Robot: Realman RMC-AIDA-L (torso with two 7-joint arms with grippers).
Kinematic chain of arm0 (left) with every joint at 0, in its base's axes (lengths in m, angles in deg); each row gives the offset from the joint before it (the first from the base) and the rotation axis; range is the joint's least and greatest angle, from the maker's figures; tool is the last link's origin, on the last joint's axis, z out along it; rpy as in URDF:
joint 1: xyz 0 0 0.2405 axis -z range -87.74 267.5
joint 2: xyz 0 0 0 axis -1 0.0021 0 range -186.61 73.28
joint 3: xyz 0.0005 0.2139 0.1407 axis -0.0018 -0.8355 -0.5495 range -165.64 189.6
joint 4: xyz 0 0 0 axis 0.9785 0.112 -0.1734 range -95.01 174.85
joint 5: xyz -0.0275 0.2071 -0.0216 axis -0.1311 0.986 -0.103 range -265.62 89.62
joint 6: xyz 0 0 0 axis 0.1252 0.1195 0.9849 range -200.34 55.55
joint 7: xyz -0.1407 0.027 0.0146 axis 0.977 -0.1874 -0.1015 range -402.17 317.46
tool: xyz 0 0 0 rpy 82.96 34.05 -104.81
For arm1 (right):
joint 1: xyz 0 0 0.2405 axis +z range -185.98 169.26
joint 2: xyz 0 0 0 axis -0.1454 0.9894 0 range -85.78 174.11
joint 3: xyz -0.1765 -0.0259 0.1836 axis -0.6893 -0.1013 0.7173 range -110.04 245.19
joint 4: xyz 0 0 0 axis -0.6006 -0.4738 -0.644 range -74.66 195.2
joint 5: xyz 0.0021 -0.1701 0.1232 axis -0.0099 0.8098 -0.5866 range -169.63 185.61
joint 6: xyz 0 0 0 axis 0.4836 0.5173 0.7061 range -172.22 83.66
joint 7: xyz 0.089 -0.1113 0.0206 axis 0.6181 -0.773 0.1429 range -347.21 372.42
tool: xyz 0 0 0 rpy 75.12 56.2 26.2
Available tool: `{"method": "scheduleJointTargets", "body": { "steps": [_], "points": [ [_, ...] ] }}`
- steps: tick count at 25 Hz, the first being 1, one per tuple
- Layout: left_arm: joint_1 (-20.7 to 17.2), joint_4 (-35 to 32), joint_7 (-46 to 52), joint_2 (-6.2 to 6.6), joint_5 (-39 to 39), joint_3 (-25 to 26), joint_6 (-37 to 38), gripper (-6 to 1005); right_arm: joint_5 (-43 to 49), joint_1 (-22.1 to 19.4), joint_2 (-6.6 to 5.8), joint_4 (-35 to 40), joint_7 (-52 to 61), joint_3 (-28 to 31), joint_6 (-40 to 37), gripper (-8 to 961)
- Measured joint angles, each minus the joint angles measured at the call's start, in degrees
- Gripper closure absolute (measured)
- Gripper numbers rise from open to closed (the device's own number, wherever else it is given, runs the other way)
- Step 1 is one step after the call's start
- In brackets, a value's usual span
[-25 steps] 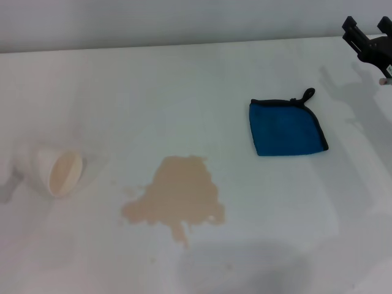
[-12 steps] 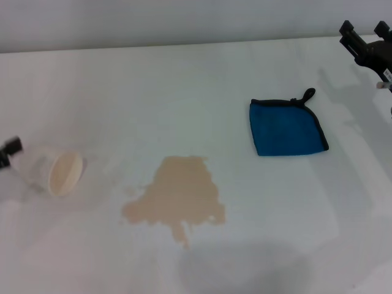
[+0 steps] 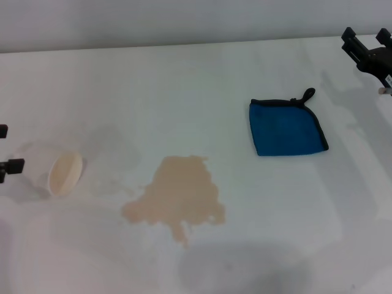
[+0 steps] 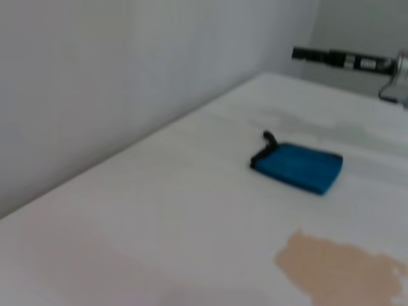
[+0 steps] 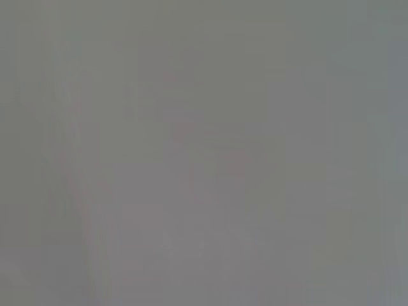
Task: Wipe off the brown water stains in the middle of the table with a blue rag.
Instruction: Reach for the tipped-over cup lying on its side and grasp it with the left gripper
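The blue rag (image 3: 286, 128) lies flat on the table (image 3: 184, 86), folded, its black loop toward the far edge, untouched and well apart from both grippers. The brown water stains (image 3: 177, 196) spread nearer the robot and to the rag's left, and a tipped paper cup (image 3: 56, 171) lies farther left still. The right gripper (image 3: 367, 41) hangs beyond the rag's far right with fingers apart; the left gripper (image 3: 5, 150) shows only two dark tips, apart, just left of the cup.

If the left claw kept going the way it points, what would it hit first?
Probably the tipped-over paper cup just ahead of the left gripper. Its height is unclear, so it might pass above.
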Motion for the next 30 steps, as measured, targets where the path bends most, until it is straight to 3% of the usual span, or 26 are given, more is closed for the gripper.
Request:
{"method": "scheduleJointTargets", "body": {
  "steps": [3,7,11,15,16,26,30],
  "points": [
    [3.14,0.6,0.02,1.26,4.43,-0.07,0.07,120,0.0,0.05,-0.06,-0.02,0.02,0.17,0.23,79],
    [5.1,0.66,0.01,1.65,6.56,-0.08,0.36,120,-0.01,0.18,-0.27,0.27,0.02,0.22,0.51,79],
    [10.43,0.82,-0.03,2.45,14.68,-0.11,0.69,120,-1.41,0.48,-0.4,0.56,-0.11,0.26,2.23,79],
    [12.92,0.57,-0.21,2.92,20.17,-0.15,0.74,120,-2.81,0.67,-0.44,0.86,0.01,0.26,3.07,79],
    [15.32,0.82,-0.53,3.07,24.88,-0.18,0.73,120,-3.54,0.67,-0.42,1.05,0.02,0.26,3.12,79],
    [20.64,0.82,-7.94,4.25,30.46,-0.19,-0.05,119,-12.47,0.25,-0.4,1.28,-0.36,0.24,4.69,79],
    [21.73,1.27,-10.11,3.54,31.83,-0.19,-3.42,119,-14.91,0.12,-0.59,1.09,-0.55,0.24,5.15,80]
  ]
}}
